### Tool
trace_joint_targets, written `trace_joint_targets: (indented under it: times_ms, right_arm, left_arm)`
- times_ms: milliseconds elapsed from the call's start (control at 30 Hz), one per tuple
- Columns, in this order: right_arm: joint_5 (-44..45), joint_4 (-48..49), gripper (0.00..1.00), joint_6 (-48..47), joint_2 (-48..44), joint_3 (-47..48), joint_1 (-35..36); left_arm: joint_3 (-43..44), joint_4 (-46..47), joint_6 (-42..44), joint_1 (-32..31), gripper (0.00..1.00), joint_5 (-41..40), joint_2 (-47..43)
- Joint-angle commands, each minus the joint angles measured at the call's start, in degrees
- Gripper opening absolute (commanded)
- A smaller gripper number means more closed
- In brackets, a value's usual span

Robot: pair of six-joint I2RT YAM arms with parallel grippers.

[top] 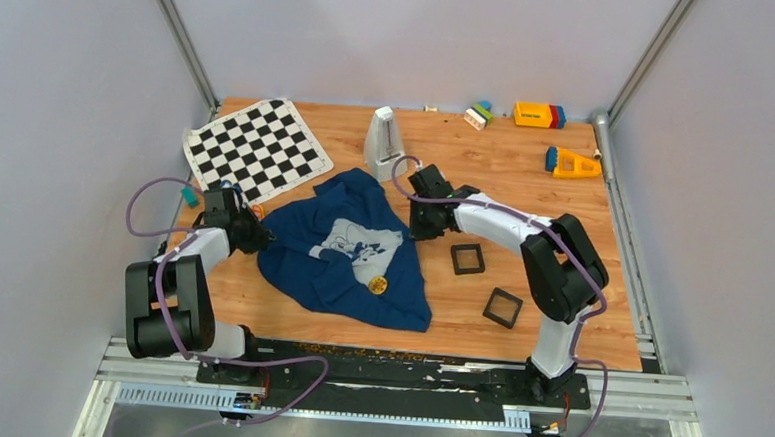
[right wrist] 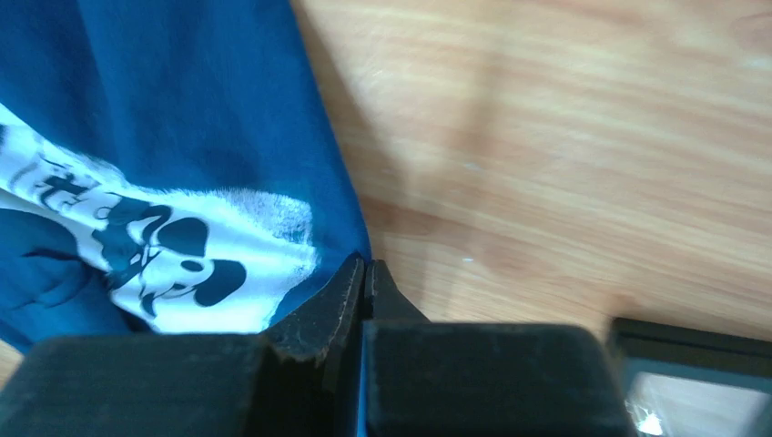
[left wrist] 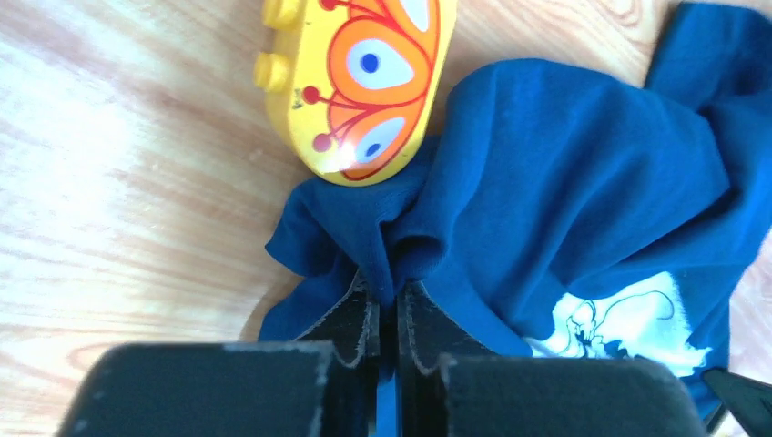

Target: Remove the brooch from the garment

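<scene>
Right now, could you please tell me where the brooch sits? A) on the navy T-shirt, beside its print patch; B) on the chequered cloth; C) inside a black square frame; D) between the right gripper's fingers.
A: in the top view the brooch lies on the navy T-shirt, at the near edge of its print patch.

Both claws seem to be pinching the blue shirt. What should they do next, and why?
Probably stretch the shirt flat by pulling its pinched ends gently apart. The left gripper pinches a bunched fold of it, the right gripper its opposite edge, and the brooch sits on rumpled cloth between.
</scene>
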Motion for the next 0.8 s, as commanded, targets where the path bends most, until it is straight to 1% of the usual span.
trace_joint_targets:
  times_ms: [0,67,100,200,267,333,433,567,667,767]
  right_arm:
    - [-0.2,-1.8,0.00,-1.7,-9.3,4.9,-6.8]
    - [-2.4,-3.6,0.00,-3.3,-12.2,7.6,-8.7]
    - [-2.1,-4.8,0.00,-4.0,-13.5,9.3,-9.2]
    - [1.9,-7.3,0.00,-6.1,-17.5,12.8,-9.7]
    - [3.7,-7.5,0.00,-6.7,-20.5,12.6,-9.7]
    - [3.4,-7.9,0.00,-6.9,-24.0,11.5,-9.8]
    - [0.1,-8.3,0.00,-6.4,-29.9,8.0,-9.7]
    - [-7.7,-8.3,0.00,-5.9,-39.4,4.4,-9.7]
    - [-9.2,-9.2,0.00,-4.5,-43.9,4.1,-9.7]
    - [-7.7,-11.5,0.00,-4.1,-43.0,5.7,-9.7]
  left_arm:
    - [3.6,2.4,0.9,0.3,0.01,6.5,0.1]
    - [4.8,0.8,0.7,0.3,0.00,7.0,-2.9]
    - [5.3,-0.1,0.4,0.3,0.00,6.9,-5.6]
    - [7.6,-5.5,0.6,0.3,0.00,6.4,-11.6]
    - [8.3,-8.6,0.8,0.3,0.00,6.0,-16.2]
    - [8.8,-11.8,1.2,0.3,0.00,6.1,-20.7]
    - [9.6,-17.8,1.8,0.3,0.00,6.2,-28.7]
    - [12.7,-26.0,2.7,0.3,0.00,5.8,-38.5]
    - [15.3,-29.3,2.0,0.3,0.00,5.6,-42.6]
    - [16.9,-29.3,1.7,0.3,0.00,5.0,-40.9]
